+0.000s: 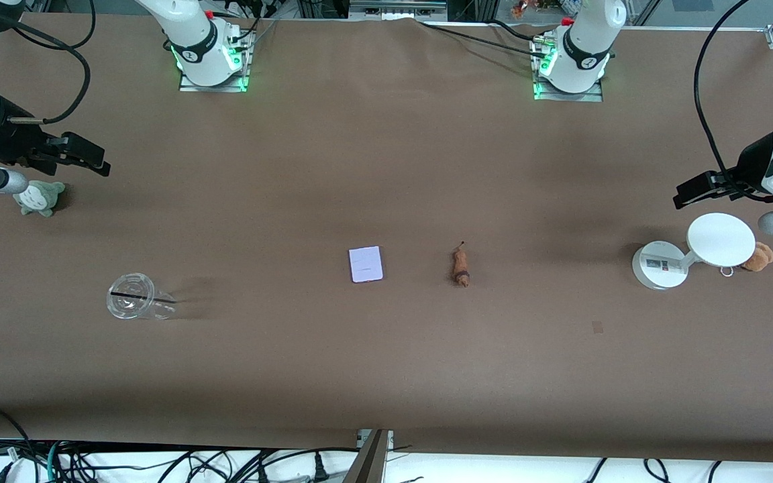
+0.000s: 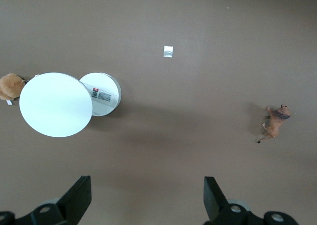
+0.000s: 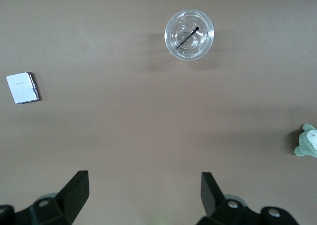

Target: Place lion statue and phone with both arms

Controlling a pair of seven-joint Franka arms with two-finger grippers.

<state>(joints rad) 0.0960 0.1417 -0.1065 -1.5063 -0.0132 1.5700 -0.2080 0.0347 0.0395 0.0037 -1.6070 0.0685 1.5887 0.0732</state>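
Note:
The lion statue (image 1: 460, 267), a tiny brown-orange figurine with a thin dark tail, lies on the brown table near its middle; it also shows in the left wrist view (image 2: 275, 123). The phone (image 1: 366, 263), a pale flat slab, lies beside it toward the right arm's end and shows in the right wrist view (image 3: 22, 87). My left gripper (image 1: 685, 191) is open and empty, up in the air at the left arm's end of the table, by the white stand. My right gripper (image 1: 94, 161) is open and empty, up over the right arm's end, by the grey-green plush.
A white round-based stand with a disc (image 1: 692, 249) and a tan plush with a ring (image 1: 757, 257) sit at the left arm's end. A grey-green plush (image 1: 39, 197) and a clear plastic cup standing upright sit at the right arm's end. A small patch (image 1: 597, 327) marks the table.

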